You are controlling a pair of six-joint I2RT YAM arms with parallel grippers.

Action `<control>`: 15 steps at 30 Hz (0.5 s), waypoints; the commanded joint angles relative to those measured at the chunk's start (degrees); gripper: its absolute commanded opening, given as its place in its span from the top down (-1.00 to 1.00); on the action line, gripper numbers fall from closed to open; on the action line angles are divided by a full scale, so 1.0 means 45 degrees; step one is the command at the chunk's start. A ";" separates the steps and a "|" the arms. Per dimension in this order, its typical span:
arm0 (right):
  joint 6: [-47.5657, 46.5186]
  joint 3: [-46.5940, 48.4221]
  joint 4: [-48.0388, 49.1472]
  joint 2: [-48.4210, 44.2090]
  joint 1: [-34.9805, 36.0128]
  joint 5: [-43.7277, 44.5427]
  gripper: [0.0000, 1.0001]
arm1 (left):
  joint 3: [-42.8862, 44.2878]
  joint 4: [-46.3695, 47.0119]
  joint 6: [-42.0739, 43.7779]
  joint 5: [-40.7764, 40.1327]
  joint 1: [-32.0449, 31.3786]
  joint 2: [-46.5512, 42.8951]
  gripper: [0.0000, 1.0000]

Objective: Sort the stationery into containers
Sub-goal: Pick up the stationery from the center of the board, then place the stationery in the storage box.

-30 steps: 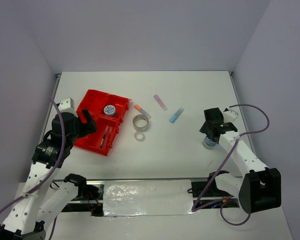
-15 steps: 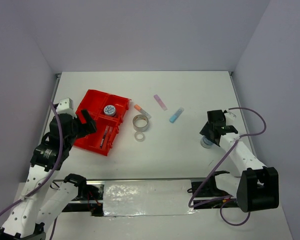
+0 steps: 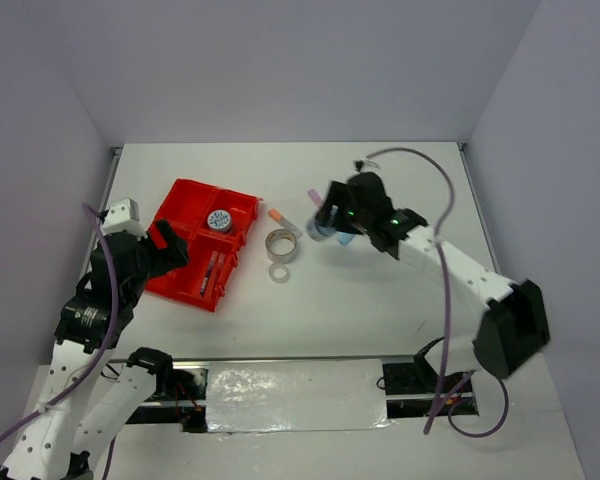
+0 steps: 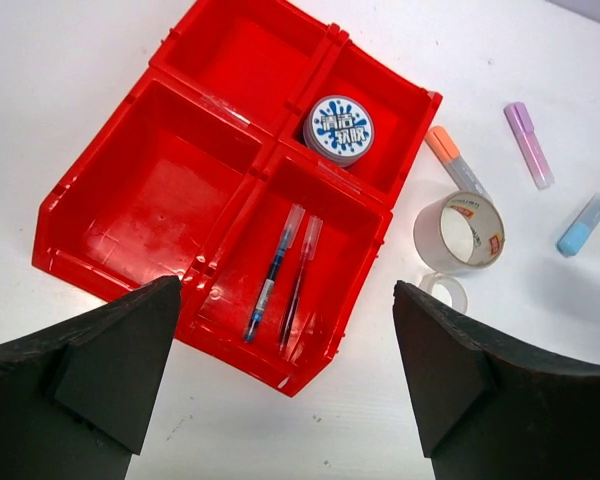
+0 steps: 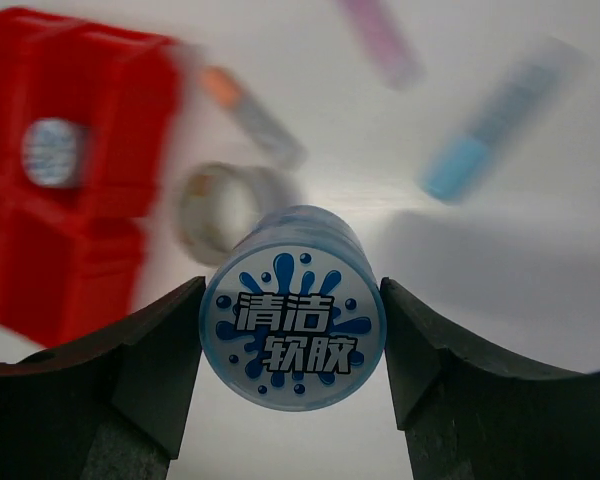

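Left gripper (image 4: 286,290) gapes wide; right gripper (image 5: 292,300), apparently aloft, clamps blue-white roll (image 5: 292,345).

A roll (image 4: 339,128) and two pens (image 4: 273,275) are set in adjacent compartments of the tray (image 4: 140,200); rings (image 4: 427,240) and sticks (image 4: 528,145) are laid to its right.

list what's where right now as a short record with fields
tray: red tray, four sections
in tray: round tub in one section, two pens in another
loose: big tape ring, small ring, orange-tipped stick, pink stick, blue stick
right hand: shut on second tub, over the table
left hand: open, empty, near the tray
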 commanded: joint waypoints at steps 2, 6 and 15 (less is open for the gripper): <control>-0.1271 0.4745 0.3887 0.4679 0.1908 -0.1673 0.99 | 0.0057 0.0510 0.0187 -0.0291 0.0103 -0.0283 -0.99; -0.1916 0.8653 0.3694 0.8048 0.2672 -0.1184 0.98 | 0.0037 0.0549 0.0226 -0.0115 0.0103 -0.0185 -0.99; -0.3224 1.3637 0.3105 1.2213 0.2732 -0.1455 0.97 | -0.0002 0.0823 0.0519 0.0745 0.0103 0.0010 -0.99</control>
